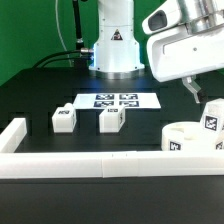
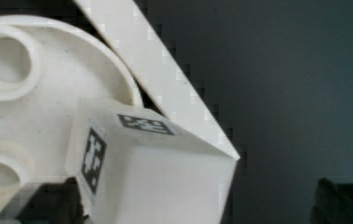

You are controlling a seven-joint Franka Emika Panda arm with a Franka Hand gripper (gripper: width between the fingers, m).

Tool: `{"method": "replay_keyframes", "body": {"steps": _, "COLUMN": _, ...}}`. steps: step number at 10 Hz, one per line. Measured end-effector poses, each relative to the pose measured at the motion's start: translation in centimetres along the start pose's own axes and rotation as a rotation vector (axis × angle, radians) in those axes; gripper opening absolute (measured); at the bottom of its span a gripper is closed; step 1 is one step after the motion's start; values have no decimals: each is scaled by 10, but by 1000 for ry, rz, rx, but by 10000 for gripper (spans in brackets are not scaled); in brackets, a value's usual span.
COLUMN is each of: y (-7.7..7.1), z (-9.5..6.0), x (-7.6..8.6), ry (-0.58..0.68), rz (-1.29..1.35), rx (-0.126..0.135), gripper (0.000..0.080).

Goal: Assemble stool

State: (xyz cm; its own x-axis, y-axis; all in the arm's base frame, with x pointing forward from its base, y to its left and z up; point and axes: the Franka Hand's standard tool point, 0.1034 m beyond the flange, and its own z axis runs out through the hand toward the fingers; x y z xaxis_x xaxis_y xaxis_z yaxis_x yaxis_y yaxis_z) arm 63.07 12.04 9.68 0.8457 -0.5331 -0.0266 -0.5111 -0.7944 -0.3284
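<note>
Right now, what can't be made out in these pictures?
1. Seat: exterior view, its right side is cut off by the picture's edge.
2. Leg at the seat: exterior view, base hidden behind the seat's rim.
3. Claw: fingertips dark, blurred, cut by the wrist view's edge.

No words or numbers are legible. A dark triangular sign sits on the arm's white base (image 1: pixel 117 45). Black-and-white square tags mark the marker board (image 1: pixel 110 101), the first loose leg (image 1: pixel 64 119), the second loose leg (image 1: pixel 111 120), the seat (image 1: pixel 185 140) and the third leg (image 1: pixel 212 118), which shows two tags in the wrist view (image 2: pixel 155 170).
</note>
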Motion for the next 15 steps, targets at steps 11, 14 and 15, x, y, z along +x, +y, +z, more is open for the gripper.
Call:
{"method": "replay_keyframes", "body": {"steps": 11, "y": 25, "z": 18, "x": 5, "ry": -95, "rz": -1027, "rx": -174, "gripper": 626}}
{"method": "replay_keyframes", "body": {"steps": 14, "y": 27, "z": 17, "x": 9, "ry": -76, "rz": -914, "rx": -180, "gripper": 340}}
{"method": "replay_keyframes", "body": {"steps": 15, "y": 30, "z": 16, "x": 11, "ry": -64, "rz": -812, "rx": -187, "gripper": 340}}
